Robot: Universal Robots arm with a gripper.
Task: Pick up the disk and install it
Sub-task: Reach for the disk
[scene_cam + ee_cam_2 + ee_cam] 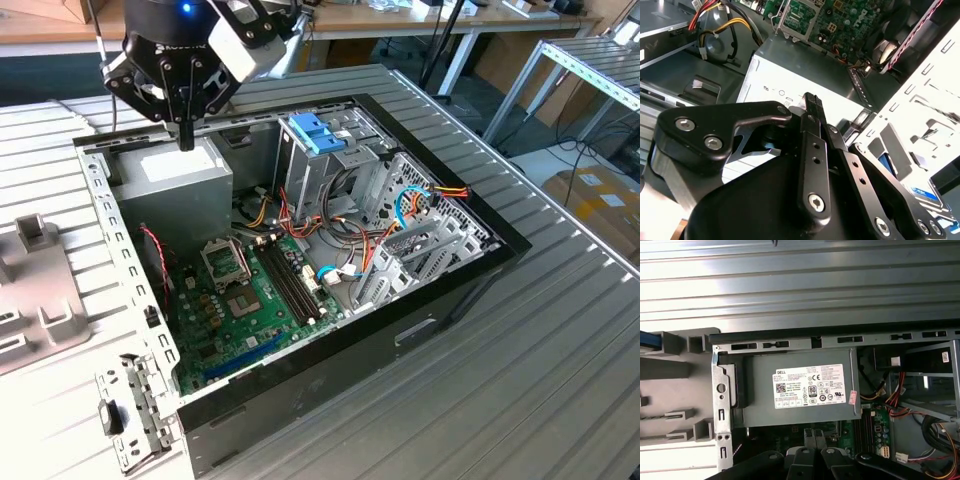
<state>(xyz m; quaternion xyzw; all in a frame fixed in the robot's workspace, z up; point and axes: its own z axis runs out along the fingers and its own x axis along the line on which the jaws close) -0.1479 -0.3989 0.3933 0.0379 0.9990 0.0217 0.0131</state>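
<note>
Clenched, empty tool (185, 138) above the power supply (800, 387); the disk (650, 340) sits outside the case (300, 390).
A blue edge of the disk shows on the grey holder (670, 370). It runs toward the case's rear wall, and the full long axis is cut off. Likely risks are closed fingers knocking the disk, clipping that wall, or mistaking the paler bracket (318, 133) for it.

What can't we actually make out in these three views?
1. First wrist view: blue flat strip beside the grey plastic fixture is cut off by the frame edge; too little to identify.
2. Second wrist view: the black gripper covers much of the grey metal box with white label.
3. Exterior view: inside of the metal drive cage is hidden by its walls and the pale blue plastic bracket.
</note>
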